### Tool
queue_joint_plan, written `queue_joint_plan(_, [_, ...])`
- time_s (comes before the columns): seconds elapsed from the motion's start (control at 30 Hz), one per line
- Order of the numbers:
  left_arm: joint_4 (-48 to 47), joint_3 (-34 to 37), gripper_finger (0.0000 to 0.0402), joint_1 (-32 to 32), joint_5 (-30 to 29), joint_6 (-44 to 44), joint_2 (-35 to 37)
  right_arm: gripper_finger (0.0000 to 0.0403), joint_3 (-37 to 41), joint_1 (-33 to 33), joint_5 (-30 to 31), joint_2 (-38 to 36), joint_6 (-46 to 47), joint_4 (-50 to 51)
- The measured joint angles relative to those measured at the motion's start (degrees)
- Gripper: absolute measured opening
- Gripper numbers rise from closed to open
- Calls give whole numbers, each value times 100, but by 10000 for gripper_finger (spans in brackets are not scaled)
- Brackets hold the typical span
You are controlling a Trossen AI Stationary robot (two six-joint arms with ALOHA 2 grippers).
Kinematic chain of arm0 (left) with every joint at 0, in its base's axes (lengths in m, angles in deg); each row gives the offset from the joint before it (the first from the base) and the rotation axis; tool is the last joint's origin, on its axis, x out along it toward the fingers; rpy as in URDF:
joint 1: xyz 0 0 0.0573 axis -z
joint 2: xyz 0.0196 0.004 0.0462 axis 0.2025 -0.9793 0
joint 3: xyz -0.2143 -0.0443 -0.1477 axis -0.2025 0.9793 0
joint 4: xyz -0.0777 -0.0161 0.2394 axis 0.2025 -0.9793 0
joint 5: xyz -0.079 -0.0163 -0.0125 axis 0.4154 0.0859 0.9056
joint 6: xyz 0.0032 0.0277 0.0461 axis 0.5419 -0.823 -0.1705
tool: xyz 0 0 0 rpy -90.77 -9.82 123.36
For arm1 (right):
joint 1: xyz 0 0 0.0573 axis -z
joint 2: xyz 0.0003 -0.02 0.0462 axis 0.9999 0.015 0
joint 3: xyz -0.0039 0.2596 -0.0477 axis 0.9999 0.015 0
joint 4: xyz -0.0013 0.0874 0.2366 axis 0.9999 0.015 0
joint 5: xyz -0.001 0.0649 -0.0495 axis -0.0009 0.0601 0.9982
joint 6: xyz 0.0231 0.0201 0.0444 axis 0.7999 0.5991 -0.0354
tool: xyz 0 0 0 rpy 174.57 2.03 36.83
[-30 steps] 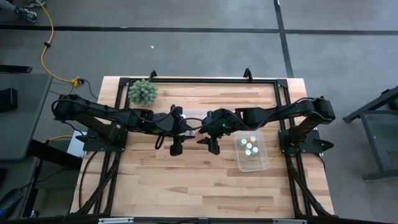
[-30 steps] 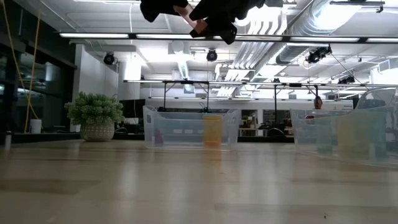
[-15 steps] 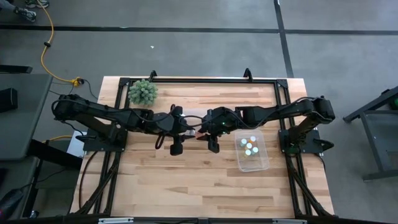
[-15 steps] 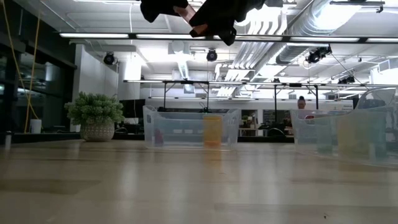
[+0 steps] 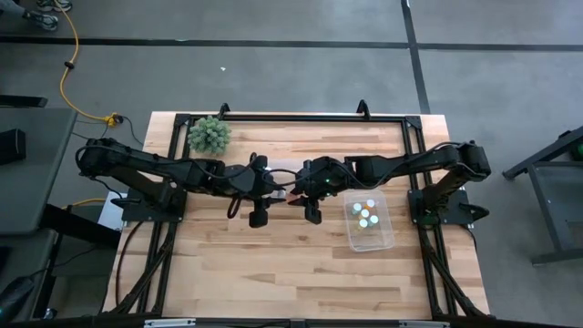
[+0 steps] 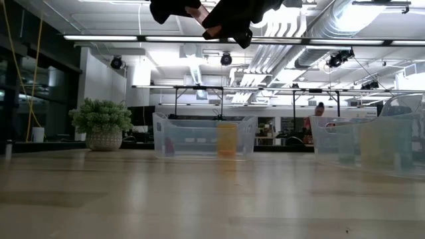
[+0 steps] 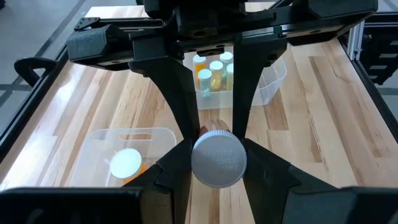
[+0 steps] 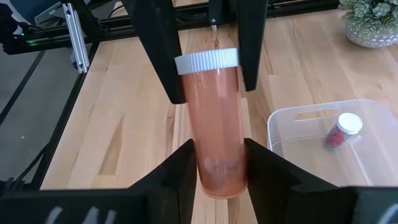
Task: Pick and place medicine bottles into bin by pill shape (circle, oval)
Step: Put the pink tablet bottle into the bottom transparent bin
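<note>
Nothing on the table has shifted since the earlier frames; both grippers stay raised, meeting just beside the right bin (image 5: 369, 221). One orange bottle (image 8: 214, 118) is pinched by both: the left gripper (image 7: 216, 158) clamps its white cap, the right gripper (image 8: 217, 167) its body. Five bottles (image 5: 364, 213) stand inside the right bin.

The high view looks straight down from well above, framing the whole wooden table (image 5: 273, 264) and surrounding floor. The low view sits at tabletop height, facing level across the boards into the room — arms only at its upper edge. Each wrist view looks close along its own fingers toward the opposite arm; both share the bottle (image 8: 214, 124) held between the arms, seen from opposite ends.
</note>
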Motion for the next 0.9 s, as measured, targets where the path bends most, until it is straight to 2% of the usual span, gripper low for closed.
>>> queue_joint_plan(0.4, [4, 0, 113, 0, 60, -2, -2, 111, 2, 0, -2, 0, 147, -31])
queue_joint_plan(0.7, [60, 0, 113, -24, 153, -2, -7, 182, -79, 4, 9, -9, 46, -143])
queue_joint_plan(0.9, [79, 0, 113, -24, 229, -2, -7, 196, -79, 2, 7, -9, 26, -291])
